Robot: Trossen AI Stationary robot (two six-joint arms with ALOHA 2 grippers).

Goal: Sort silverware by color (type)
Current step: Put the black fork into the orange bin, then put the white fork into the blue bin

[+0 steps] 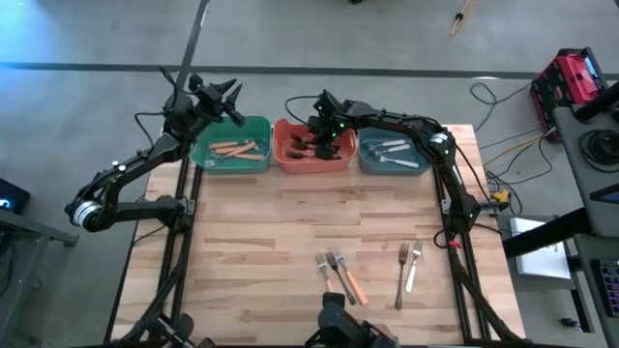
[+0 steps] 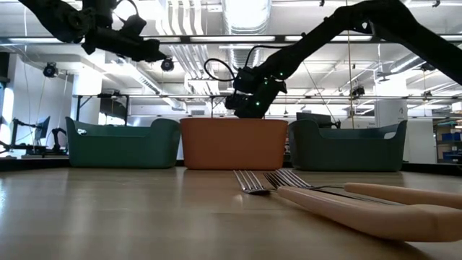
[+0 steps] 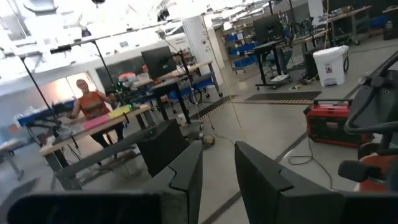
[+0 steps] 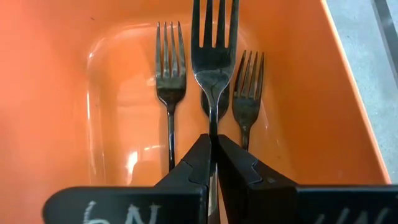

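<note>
Dark fork (image 4: 213, 56) is gripped by the clenched right gripper (image 4: 212, 163) above the orange bin (image 1: 311, 160), at twelve o'clock on the table (image 1: 290, 232); two dark forks (image 4: 169, 81) lie inside. Left gripper (image 1: 229, 98) is raised near the green bin (image 1: 232, 162), fingers slightly parted, nothing held

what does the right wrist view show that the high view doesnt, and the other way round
Only the right wrist view shows the right pincer shut on a dark metal fork, above two more dark forks lying in the bin.

Only the high view shows the green plastic bin with orange-handled forks, the blue-grey plastic bin with pale forks, the five forks left on the wooden table, and the left pincer raised near the green bin.

Both show the orange plastic bin.
</note>
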